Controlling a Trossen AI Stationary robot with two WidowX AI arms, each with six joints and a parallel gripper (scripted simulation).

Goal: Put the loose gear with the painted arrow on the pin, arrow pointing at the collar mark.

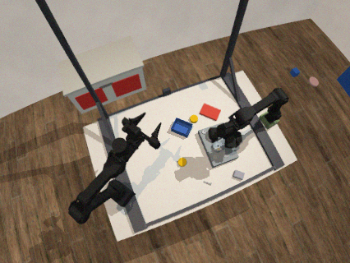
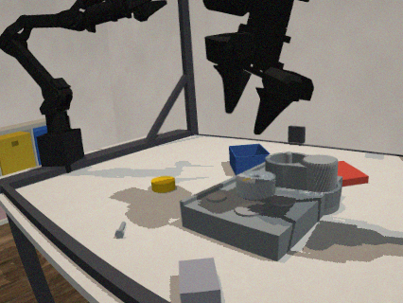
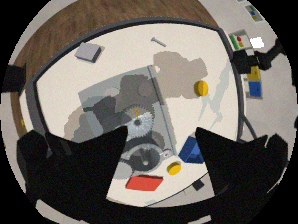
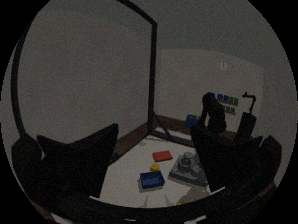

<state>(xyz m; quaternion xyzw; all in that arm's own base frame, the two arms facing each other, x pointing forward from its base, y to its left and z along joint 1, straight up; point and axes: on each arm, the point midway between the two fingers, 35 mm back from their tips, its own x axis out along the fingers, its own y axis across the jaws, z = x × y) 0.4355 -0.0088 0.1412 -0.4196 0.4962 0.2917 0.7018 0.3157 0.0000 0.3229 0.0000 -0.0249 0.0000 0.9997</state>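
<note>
Pin [image 3: 145, 161] (its base) partly shadowed.Grey block [image 1: 238, 175] [image 2: 199, 275] [image 3: 89, 52] (exterior view) cut off.

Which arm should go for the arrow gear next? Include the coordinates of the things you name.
Left, I'd say: its open left gripper [image 1: 224, 137] [image 2: 243, 122] [image 3: 163, 131] hangs above the arrow gear [image 1: 218, 145] [image 2: 255, 186] [image 3: 138, 122] [image 4: 195, 170]; the right gripper [image 1: 152, 119] [image 2: 156, 8] [image 4: 156, 128], also open, is farther off.

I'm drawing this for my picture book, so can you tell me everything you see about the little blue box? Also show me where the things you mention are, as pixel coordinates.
The blue box [image 1: 181, 127] [image 2: 248, 159] [image 3: 192, 150] [image 4: 152, 180] is a small, open-topped tray with four straight sides and a flat bottom. It looks like smooth, hard plastic, though I can't be sure. It sits upright on the white table, beside a yellow disc [image 1: 194, 118] [image 3: 174, 168] [image 4: 155, 167]. Nothing shows inside it. Neither gripper touches it.
</note>
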